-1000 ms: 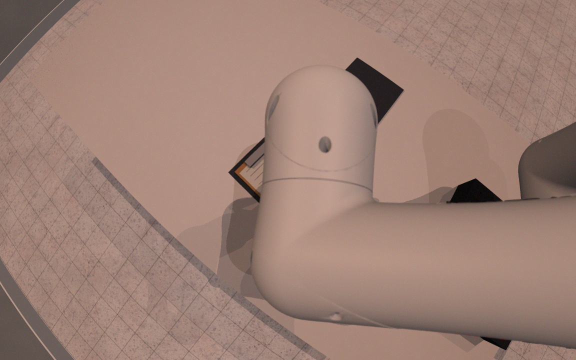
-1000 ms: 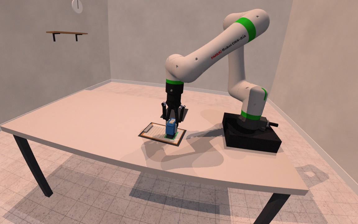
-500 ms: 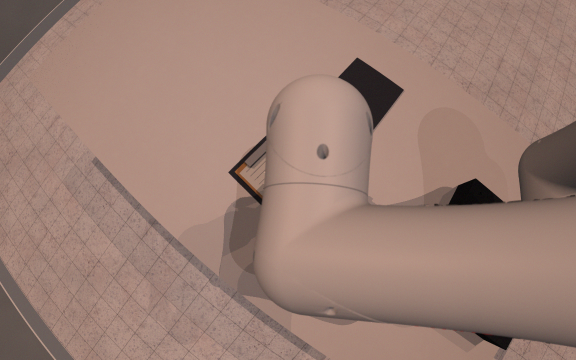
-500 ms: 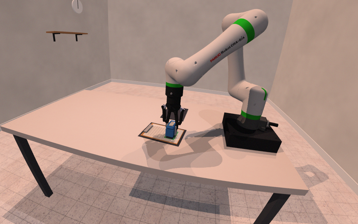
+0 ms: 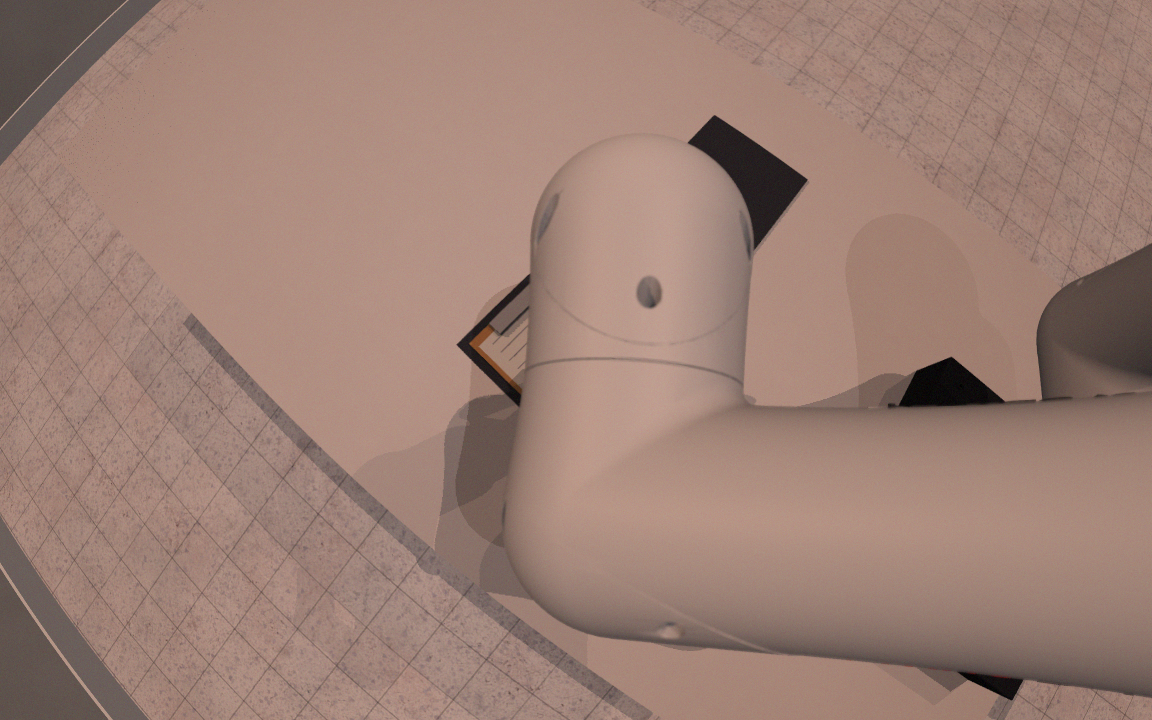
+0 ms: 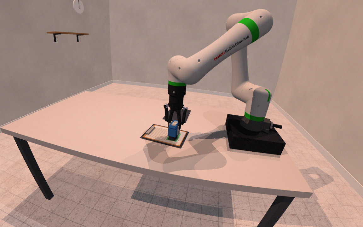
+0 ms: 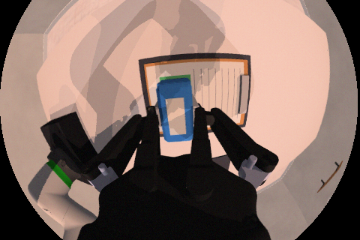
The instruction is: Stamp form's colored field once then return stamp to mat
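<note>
Though the arm (image 5: 741, 501) hides them from above, the jaws pinch the blue stamp (image 6: 173, 129) by its sides. It stands on the form's (image 6: 156, 133) green field (image 6: 179, 135), which it mostly covers; any print is hidden. Behind, toward the desk's (image 6: 92, 121) far edge, the dark mat (image 5: 755, 174) is half hidden.

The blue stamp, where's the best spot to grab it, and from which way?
Grab the blue stamp near its top, coming straight down from above. It stands upright on the form with flat sides, so the fingers can pinch two opposite faces. The gripper is shut on it just that way now.
</note>
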Robot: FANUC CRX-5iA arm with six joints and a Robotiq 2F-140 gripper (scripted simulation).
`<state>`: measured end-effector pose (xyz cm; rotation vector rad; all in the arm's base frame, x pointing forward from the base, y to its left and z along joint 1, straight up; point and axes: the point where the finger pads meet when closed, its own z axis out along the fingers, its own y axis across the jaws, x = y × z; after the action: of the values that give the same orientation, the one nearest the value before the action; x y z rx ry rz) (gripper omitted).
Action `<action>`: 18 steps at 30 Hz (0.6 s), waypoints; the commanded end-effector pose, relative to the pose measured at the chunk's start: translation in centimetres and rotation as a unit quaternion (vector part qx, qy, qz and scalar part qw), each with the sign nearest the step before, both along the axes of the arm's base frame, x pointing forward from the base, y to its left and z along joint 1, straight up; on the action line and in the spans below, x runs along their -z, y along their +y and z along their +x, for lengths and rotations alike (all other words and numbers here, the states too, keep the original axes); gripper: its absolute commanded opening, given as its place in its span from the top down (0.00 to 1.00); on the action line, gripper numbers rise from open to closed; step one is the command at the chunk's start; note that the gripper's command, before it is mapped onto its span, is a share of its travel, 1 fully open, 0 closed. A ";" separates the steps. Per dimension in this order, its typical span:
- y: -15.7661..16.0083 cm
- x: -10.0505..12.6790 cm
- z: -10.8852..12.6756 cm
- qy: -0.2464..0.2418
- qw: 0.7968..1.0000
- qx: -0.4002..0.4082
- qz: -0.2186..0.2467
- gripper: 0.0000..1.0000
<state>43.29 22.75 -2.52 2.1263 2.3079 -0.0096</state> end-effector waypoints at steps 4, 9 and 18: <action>0.0 -1.2 0.0 0.000 1.000 0.000 0.000 0.83; 0.0 -1.3 0.0 0.000 1.000 0.000 0.000 0.83; 0.0 -1.3 0.0 0.000 1.000 0.000 0.000 0.83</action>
<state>43.28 22.76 -1.25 2.1264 2.3080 -0.0100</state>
